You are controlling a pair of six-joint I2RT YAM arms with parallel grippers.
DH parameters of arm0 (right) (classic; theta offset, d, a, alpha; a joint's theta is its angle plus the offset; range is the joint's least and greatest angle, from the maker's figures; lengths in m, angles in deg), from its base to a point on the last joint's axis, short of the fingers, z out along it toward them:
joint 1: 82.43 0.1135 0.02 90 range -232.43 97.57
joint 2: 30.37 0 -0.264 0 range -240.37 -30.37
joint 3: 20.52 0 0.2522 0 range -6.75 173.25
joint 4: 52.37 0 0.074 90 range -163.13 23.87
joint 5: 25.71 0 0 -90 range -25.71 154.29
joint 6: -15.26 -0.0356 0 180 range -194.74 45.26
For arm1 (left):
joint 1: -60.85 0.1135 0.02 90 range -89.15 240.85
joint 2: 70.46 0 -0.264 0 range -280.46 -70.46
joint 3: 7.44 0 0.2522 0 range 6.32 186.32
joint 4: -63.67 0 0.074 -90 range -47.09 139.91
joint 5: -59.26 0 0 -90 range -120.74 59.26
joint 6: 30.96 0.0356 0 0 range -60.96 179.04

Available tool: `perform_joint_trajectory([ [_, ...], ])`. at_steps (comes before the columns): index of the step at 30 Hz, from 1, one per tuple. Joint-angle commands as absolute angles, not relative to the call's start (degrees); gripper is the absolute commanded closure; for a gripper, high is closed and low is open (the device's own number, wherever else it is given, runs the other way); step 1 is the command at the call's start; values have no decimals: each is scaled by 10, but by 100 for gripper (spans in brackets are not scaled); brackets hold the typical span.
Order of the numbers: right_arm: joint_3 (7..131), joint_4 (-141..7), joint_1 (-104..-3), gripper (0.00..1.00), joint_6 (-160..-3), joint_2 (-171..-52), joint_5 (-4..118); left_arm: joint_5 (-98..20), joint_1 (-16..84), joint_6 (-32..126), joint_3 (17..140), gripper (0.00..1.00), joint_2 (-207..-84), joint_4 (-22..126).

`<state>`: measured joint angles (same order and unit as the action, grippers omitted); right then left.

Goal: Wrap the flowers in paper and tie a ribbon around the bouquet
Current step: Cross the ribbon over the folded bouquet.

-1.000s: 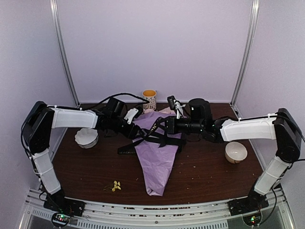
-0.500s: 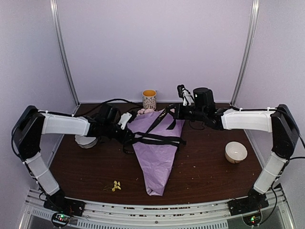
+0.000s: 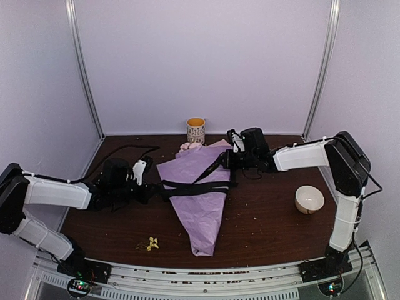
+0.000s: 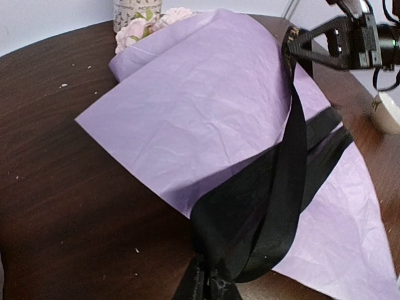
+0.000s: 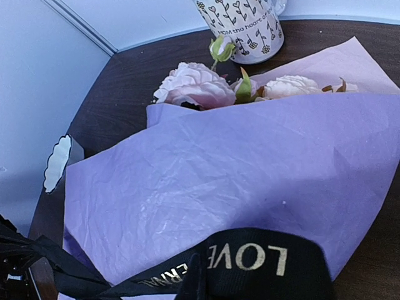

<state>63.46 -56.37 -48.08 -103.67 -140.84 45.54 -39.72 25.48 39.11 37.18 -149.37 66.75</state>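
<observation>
pale lilac walls (image 3: 200, 62) close in a dark brown table (image 3: 269, 231). between the two pincers lies the bouquet (image 3: 203, 209), a cone of creased lilac paper (image 4: 206, 106). its narrow tip points toward the arm bases and its wide mouth faces the far side. pink flowers (image 5: 194, 84) show at that mouth, just beyond the right pincer's tips in its own view. a patterned mug (image 5: 244, 28) stands right behind them.

the black ribbon (image 3: 195, 186) crosses the middle of the cone and runs out to both pincers. the left pincer (image 3: 151, 189) sits low over the table just left of the cone and is clamped together on the ribbon. in its wrist view several black bands narrow to one point right at its fingers. the right pincer (image 3: 229, 161), at the cone's far right edge, is closed tight on another stretch of the ribbon. one strand slants from it down to the wrap (its wrist view shows the word "love" in light letters on the band directly below it).

a white bowl (image 3: 309, 199) stands well off to the right of the right pincer, nearer the front and apart from everything. a small yellow sprig (image 3: 151, 244) lies on the table at the front, nearer the bases than the left pincer.
</observation>
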Motion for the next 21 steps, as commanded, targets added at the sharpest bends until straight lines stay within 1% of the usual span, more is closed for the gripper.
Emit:
perform_joint_trajectory([
  [1,658,-570,-486,100,-1043,-1419,458,-369,252,367,373,85,-1461,665],
  [3,655,-572,-485,100,-1046,-1420,451,-371,252,366,375,73,-1455,646],
  [5,650,-578,-484,100,-1047,-1416,447,-357,251,378,390,58,-1448,612],
  [7,640,-578,-483,100,-1044,-1407,447,-342,251,408,432,48,-1448,552],
  [8,638,-578,-482,100,-1042,-1405,447,-340,250,429,457,45,-1454,520],
  [9,639,-580,-482,100,-1040,-1404,446,-342,248,454,494,43,-1463,483],
  [11,647,-592,-482,100,-1034,-1404,447,-345,243,516,545,43,-1496,439],
  [14,646,-597,-482,100,-1033,-1400,444,-354,240,573,626,51,-1559,366],
  [17,638,-596,-481,100,-1035,-1394,441,-416,236,638,690,53,-1611,307],
  [19,635,-598,-481,100,-1036,-1392,437,-423,223,692,731,51,-1644,256],
  [21,633,-599,-480,100,-1036,-1392,436,-428,203,765,765,47,-1675,213],
])
